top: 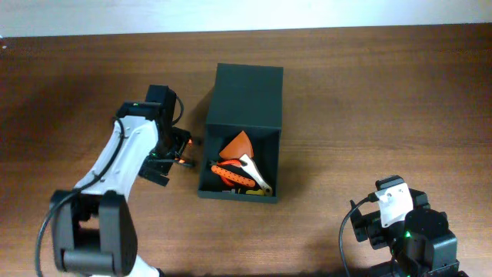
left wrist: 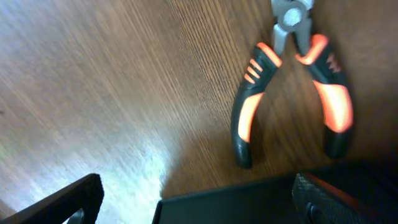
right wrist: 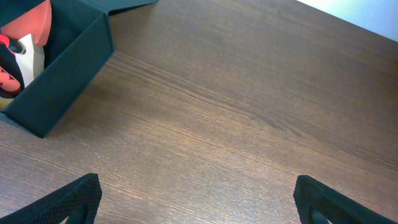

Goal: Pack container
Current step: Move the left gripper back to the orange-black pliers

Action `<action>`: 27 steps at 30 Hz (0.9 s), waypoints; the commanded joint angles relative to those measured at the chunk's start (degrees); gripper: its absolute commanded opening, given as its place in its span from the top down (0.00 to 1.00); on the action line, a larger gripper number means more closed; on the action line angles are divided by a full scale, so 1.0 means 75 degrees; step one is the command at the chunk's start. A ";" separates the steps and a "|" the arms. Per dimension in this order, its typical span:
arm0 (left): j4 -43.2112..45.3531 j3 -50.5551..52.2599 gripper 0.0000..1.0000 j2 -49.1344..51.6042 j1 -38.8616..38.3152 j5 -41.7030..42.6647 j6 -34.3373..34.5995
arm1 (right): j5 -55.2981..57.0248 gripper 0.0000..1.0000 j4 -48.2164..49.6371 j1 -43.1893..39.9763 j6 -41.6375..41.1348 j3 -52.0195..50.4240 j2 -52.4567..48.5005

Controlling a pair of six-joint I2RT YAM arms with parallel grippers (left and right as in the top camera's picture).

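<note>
Pliers (left wrist: 292, 93) look blurry under my left wrist, nose cut off at the frame's top; from overhead my arm hides nearly all of them. Inside the container (top: 242, 131) is an orange-and-cream jumble of tools (top: 238, 169) I can't sort out. The counter (top: 369, 92) is brown wood grain. The container sits mid-counter, lid flapped back, pliers just beside its left wall. Left fingers (left wrist: 71, 198) are spread wide, holding nothing. Right fingers (right wrist: 71, 199) are spread too, over bare counter.

Overhead faces down at a slant; right wrist shares container (top: 248, 96).
</note>
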State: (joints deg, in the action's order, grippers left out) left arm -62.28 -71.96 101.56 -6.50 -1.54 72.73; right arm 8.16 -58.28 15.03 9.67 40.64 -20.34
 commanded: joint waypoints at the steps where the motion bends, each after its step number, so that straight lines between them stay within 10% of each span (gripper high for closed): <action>1: 0.0047 -0.0210 0.00 0.0525 0.0044 0.0128 -0.0224 | 0.0122 0.01 0.0020 -0.0064 0.0015 -0.0032 0.0055; 27: 0.0099 -0.1297 0.27 0.2203 0.0140 0.0332 -0.0341 | 0.0119 0.01 0.0020 -0.0064 0.0012 -0.0032 0.0055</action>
State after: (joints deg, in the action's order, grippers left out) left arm -61.32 -80.88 117.34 -5.91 0.69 70.67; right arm 8.14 -58.28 15.03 9.67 40.64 -20.34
